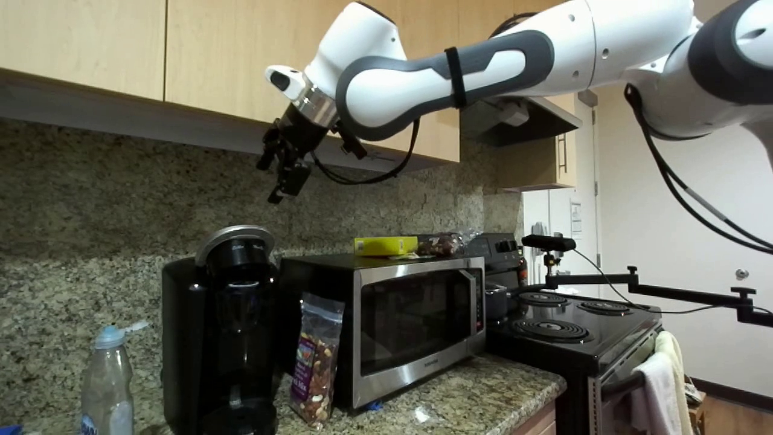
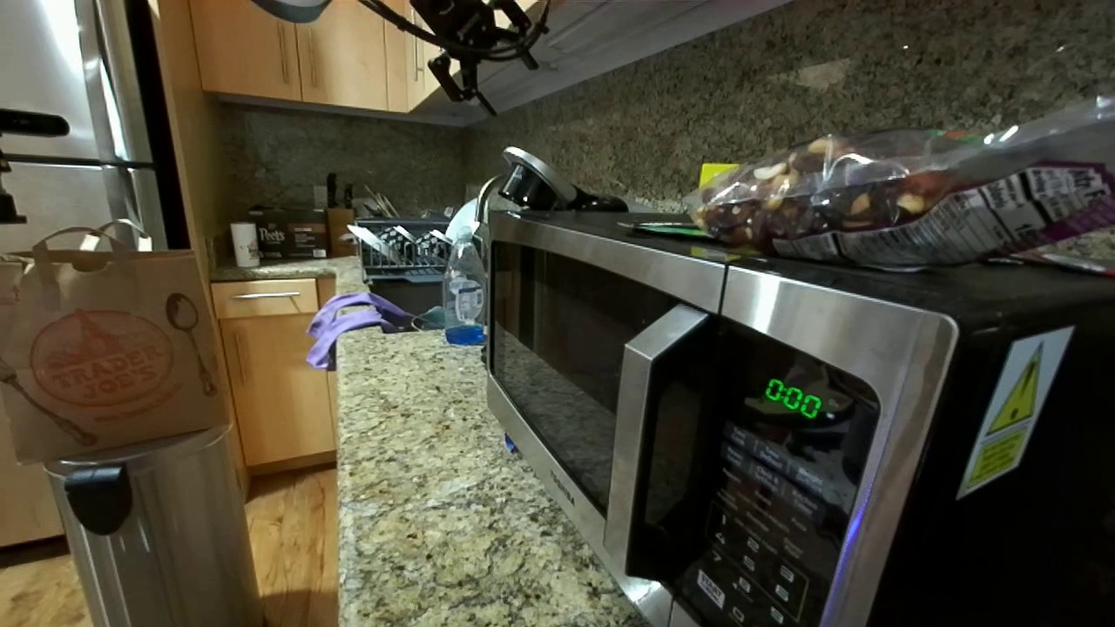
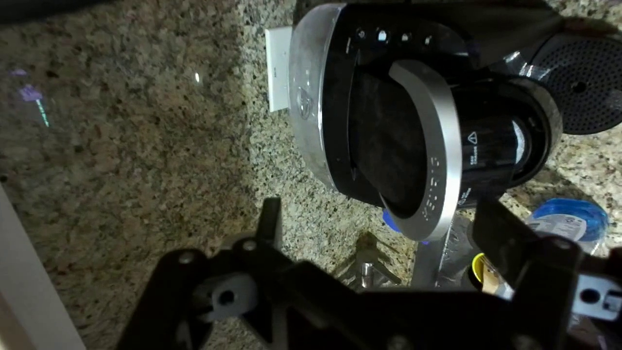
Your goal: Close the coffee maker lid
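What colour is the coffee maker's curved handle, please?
Silver-grey; the handle shows best in the wrist view.

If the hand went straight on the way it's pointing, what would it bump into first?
Probably the raised lid of the coffee maker, near the silver handle. In an exterior view the hand angles down toward that lid, though depth is unclear.

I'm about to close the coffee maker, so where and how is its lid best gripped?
Probably the middle of the silver handle, from above: its narrow band arches round the raised lid and stands highest on the coffee maker. The spread fingers might straddle it.
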